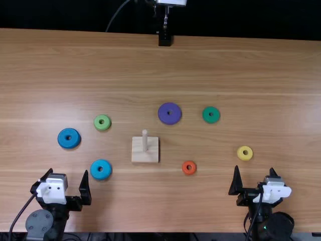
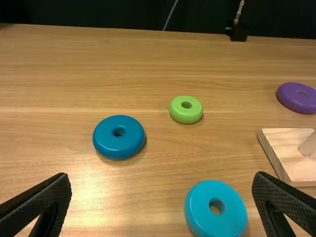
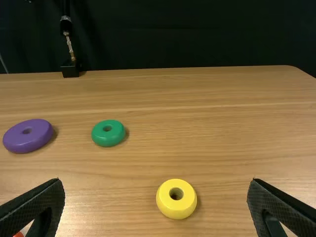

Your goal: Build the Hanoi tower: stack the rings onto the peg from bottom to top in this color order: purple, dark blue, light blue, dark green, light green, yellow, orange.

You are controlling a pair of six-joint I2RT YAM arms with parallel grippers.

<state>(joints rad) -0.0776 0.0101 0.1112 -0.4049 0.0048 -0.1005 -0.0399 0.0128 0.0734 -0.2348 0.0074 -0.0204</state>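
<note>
Facing the left claw [image 1: 68,171], fingers parted: the dark blue ring [image 1: 63,140] and light blue ring [image 1: 106,173]. Facing the right claw [image 1: 255,168], likewise parted: the yellow ring [image 1: 241,153]. Between and beyond both: the peg [image 1: 145,141], then the purple ring [image 1: 175,118].

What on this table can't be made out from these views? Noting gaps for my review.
- Orange ring, right wrist view: most of it, cut off by the bottom edge and behind part of the right hand.
- Peg, left wrist view: its top, cut off by the right edge.
- Purple ring, left wrist view: its outer side, cut off by the right edge.
- Wooden base, top view: its underside, hidden by the base itself.
</note>
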